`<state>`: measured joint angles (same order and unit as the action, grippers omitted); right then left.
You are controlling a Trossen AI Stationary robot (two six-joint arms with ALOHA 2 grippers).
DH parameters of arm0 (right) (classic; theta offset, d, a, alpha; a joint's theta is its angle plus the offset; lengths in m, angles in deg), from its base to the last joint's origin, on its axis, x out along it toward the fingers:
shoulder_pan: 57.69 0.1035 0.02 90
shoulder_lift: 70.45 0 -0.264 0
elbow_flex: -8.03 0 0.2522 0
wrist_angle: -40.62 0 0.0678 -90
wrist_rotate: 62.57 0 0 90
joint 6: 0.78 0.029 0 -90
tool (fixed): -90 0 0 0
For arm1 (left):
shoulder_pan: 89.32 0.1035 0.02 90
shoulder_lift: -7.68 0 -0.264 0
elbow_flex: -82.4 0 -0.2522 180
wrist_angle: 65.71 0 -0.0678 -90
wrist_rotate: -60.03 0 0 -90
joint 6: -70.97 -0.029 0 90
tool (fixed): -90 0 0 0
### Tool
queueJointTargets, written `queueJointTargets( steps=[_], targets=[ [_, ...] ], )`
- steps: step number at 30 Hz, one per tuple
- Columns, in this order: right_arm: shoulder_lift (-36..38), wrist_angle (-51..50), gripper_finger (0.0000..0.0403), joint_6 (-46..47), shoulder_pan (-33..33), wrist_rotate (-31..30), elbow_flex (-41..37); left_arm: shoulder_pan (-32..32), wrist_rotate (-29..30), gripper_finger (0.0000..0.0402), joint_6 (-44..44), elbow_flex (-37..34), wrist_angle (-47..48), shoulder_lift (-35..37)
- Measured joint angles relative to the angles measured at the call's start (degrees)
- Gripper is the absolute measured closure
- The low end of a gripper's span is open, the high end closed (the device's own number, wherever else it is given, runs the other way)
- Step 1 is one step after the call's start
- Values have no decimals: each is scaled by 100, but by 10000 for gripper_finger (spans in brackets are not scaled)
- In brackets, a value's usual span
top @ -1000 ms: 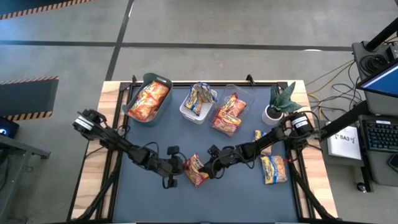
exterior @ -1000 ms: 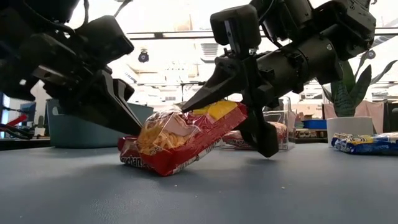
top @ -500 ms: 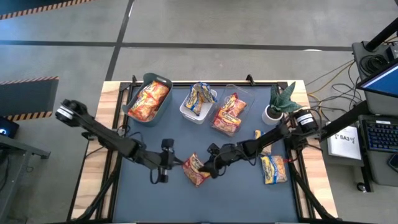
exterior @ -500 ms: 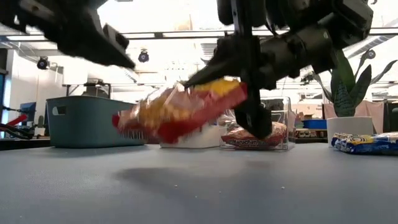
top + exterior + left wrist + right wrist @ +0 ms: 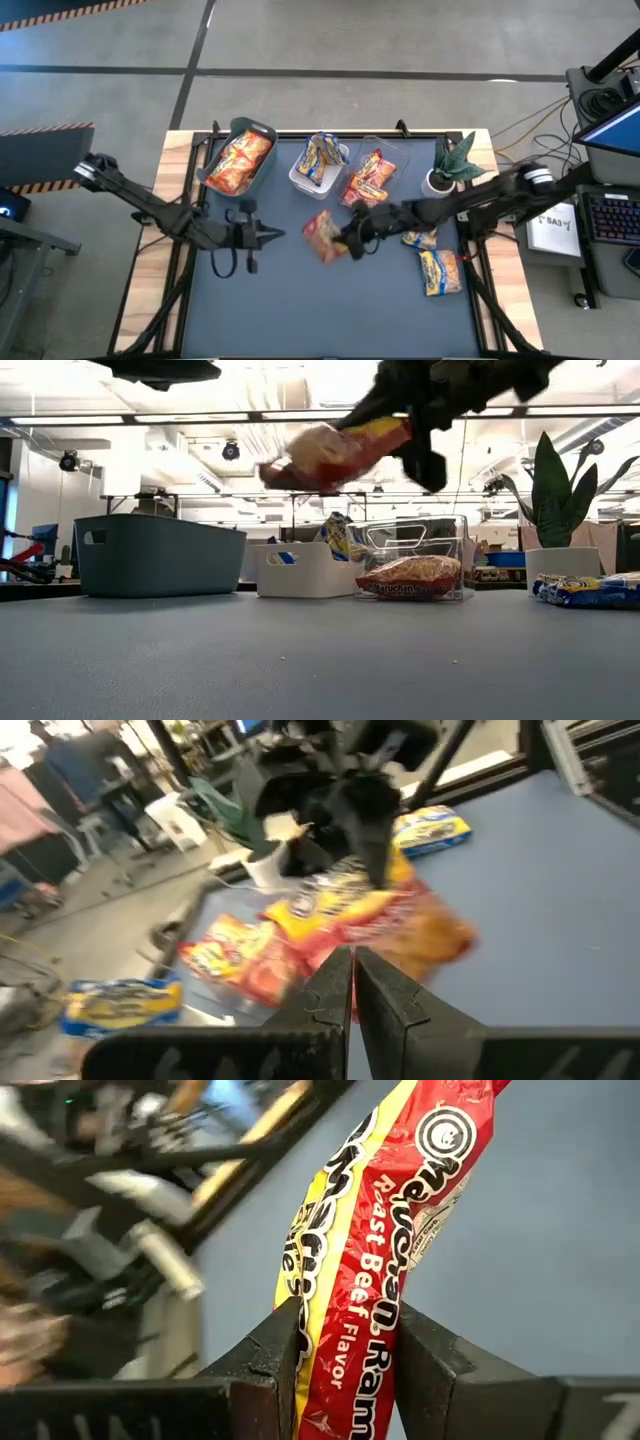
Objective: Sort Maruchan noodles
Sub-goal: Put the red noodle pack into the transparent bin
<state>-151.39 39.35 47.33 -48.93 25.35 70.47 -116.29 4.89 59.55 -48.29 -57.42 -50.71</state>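
Observation:
My right gripper (image 5: 343, 238) is shut on a red Maruchan noodle packet (image 5: 322, 232), held high above the middle of the dark table (image 5: 300, 310), in front of the bins. My left gripper (image 5: 272, 236) hovers to the packet's left, shut and empty; its closed fingers (image 5: 352, 982) point at the packet (image 5: 400, 920). A grey-green bin (image 5: 240, 158) holds orange packets, a white bin (image 5: 320, 163) blue-and-yellow ones, and a clear bin (image 5: 368, 182) red ones. Two blue-and-yellow packets (image 5: 440, 272) (image 5: 420, 238) lie flat on the table's right side. My right gripper pinches the red packet's near end (image 5: 350, 1330) between its two fingers (image 5: 285, 1345), which press on its two flat faces. The fingers reach in from the table's right, slanting slightly down. The packet (image 5: 335, 450) sticks out beyond the fingertips toward the left, lifted clear of the table.
The three bins stand in a row along the far edge. A potted plant (image 5: 450, 165) stands at the far right beside the clear bin. The near half of the table is bare dark mat except for a blue-and-yellow packet on the right.
My right gripper has risen and gone toward the far edge with the red packet. The packet leaned with one end on the table a second ago and now hangs clear. My left gripper, shut against the packet's left end then, has drawn up and away toward the table's left.

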Motion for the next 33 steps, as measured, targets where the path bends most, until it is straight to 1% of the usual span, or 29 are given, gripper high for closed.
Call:
queueJointTargets(
  steps=[2,3,6,8,9,10,11,13,19,23,30,33],
  targets=[
    [445,-1051,295,-311,-200,-334,169,52,79,402,-192,0,10,106],
    [652,-1681,295,-470,-288,-609,288,94,88,402,-258,-1,-2,139],
    [1097,-3443,295,-660,-486,-1841,708,185,126,402,-276,0,19,169],
    [1236,-4418,295,-579,-627,-2625,968,225,126,402,-291,-2,85,141],
    [1271,-4806,295,-523,-720,-2879,1073,236,125,402,-307,-2,112,114],
    [1279,-5142,295,-508,-845,-2994,1158,262,124,402,-311,-1,116,81],
    [1278,-5405,295,-528,-982,-2980,1214,288,122,402,-316,0,120,57],
    [1221,-5645,295,-620,-1281,-2731,1230,323,124,402,-333,-1,158,15],
    [924,-5442,294,-1639,-2011,-1968,1174,364,122,402,-333,-2,155,-118],
    [733,-5267,294,-2193,-2314,-1583,1168,364,122,402,-333,-1,150,-128],
    [220,-5210,294,-2704,-2499,-1551,1168,364,120,402,-324,-2,175,-124],
    [21,-5145,285,-2792,-2530,-1596,1190,364,120,402,-311,-2,183,-124]
  ],
)
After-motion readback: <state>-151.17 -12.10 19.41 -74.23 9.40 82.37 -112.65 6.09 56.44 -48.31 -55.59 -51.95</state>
